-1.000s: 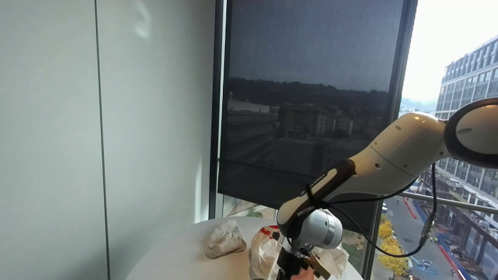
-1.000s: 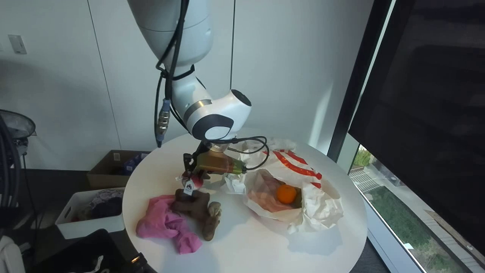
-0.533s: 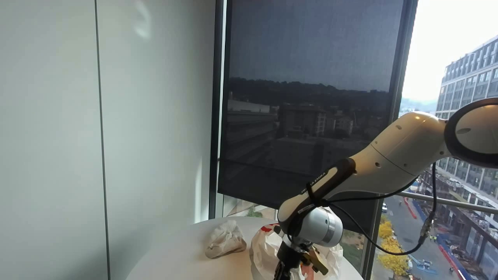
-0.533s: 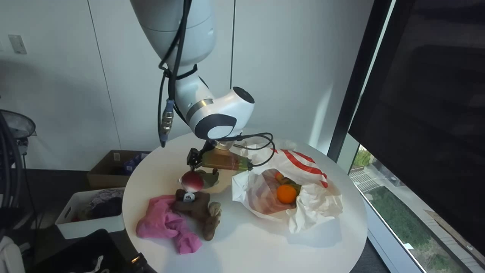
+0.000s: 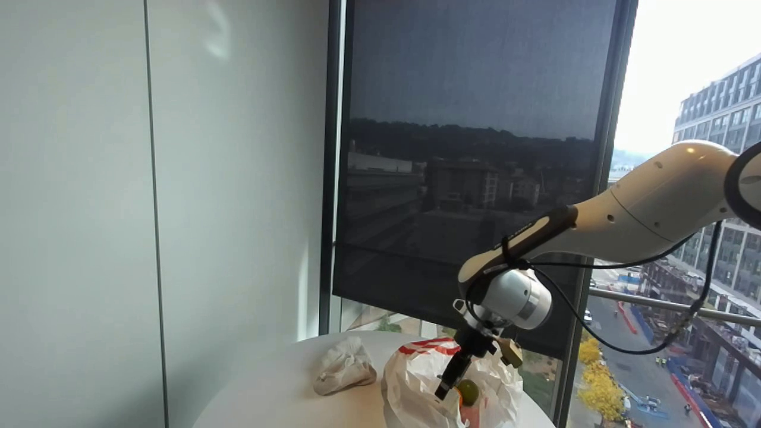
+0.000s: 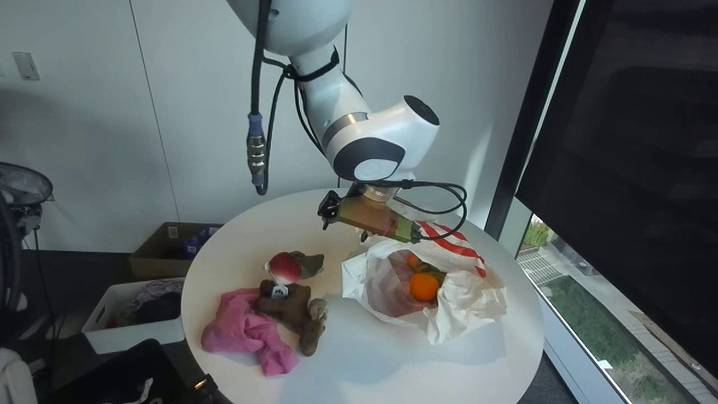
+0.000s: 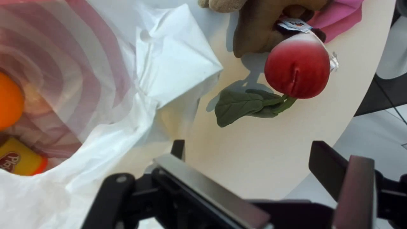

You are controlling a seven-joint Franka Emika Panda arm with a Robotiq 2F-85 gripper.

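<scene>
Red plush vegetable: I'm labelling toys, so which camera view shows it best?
The wrist view: the red plush vegetable is large and unobstructed there, leaves included. In an exterior view it appears too, but smaller; no further view shows it.

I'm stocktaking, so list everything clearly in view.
Table: one, white, by window
Bag: one, white and red, on table
Orange: one, orange, in bag
Tub: one, yellow, in bag
Round thing: one, green, in bag
Plush radish: one, red, on table
Plush toy: one, brown, on table
Cloth: one, pink, on table
Bundle: one, whitish, on table
Cardboard box: one, brown, floor
Bin: one, white, floor
Blind: one, dark, over window
Arm: one, white, above table
Gripper: one, black, above table
</scene>
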